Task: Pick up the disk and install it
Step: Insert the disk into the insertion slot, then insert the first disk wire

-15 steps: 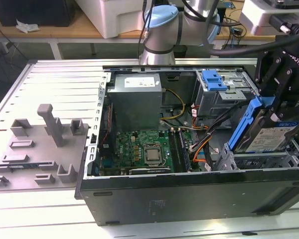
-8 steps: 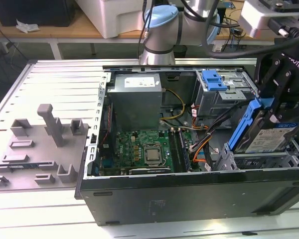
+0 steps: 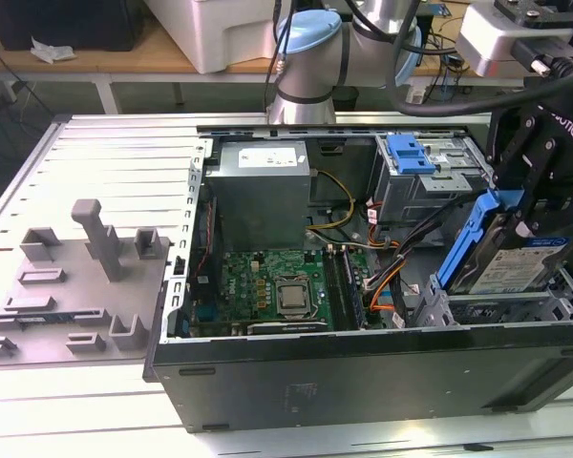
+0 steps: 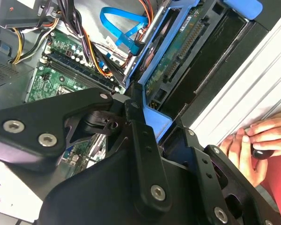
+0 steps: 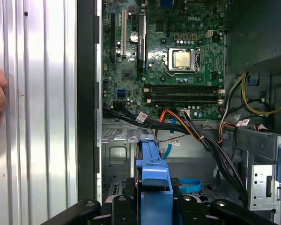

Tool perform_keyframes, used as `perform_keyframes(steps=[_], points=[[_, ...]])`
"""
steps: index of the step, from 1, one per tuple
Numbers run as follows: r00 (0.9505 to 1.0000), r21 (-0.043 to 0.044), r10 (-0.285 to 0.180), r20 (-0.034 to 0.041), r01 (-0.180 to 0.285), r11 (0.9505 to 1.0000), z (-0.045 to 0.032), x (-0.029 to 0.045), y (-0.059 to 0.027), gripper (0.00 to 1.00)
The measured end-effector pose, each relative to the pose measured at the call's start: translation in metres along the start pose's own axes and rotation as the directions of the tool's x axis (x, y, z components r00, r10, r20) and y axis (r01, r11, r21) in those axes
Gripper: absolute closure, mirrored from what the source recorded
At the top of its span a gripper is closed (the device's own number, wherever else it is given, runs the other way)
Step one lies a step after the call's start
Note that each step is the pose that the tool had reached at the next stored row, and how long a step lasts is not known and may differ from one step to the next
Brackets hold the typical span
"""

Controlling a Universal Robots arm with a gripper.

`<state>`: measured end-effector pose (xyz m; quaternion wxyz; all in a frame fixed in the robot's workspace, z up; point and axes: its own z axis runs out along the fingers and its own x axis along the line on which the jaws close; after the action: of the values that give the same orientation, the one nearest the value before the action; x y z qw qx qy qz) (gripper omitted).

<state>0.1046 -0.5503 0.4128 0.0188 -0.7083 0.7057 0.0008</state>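
One disk (image 3: 512, 265), jaws clamped on the end of its blue carrier frame (image 5: 153, 180). It hangs tilted at the exterior view's right, inside the open computer case (image 3: 363, 386). Its long axis slants down from the jaws toward the grey drive bay (image 3: 501, 310) just below. Low end touching the bay or not: cannot tell. Silver body, white-and-blue label facing the exterior view, green circuit board (image 4: 178, 61) underneath. Motherboard (image 3: 277, 286) well apart. A person's hand (image 4: 255, 143) rests on the desk (image 3: 105, 153) beside the case.

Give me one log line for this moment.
gripper shut on disk | disk tilted, partly inside open computer case, exterior view's right | not seated | person's hand beside case
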Motion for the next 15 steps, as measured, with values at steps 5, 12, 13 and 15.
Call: perform_keyframes(steps=[5,12,13,15], points=[[1.0000,0.0000,0.000,0.0001,0.000,1.0000,0.0001,0.0000,0.0000,0.50],[1.0000,0.0000,0.000,0.0000,0.000,1.0000,0.0004,0.0000,0.0000,0.50],[1.0000,0.0000,0.000,0.0000,0.000,1.0000,0.0005,0.0000,0.0000,0.50],[1.0000,0.0000,0.000,0.0000,0.000,1.0000,0.0005,0.0000,0.0000,0.50]])
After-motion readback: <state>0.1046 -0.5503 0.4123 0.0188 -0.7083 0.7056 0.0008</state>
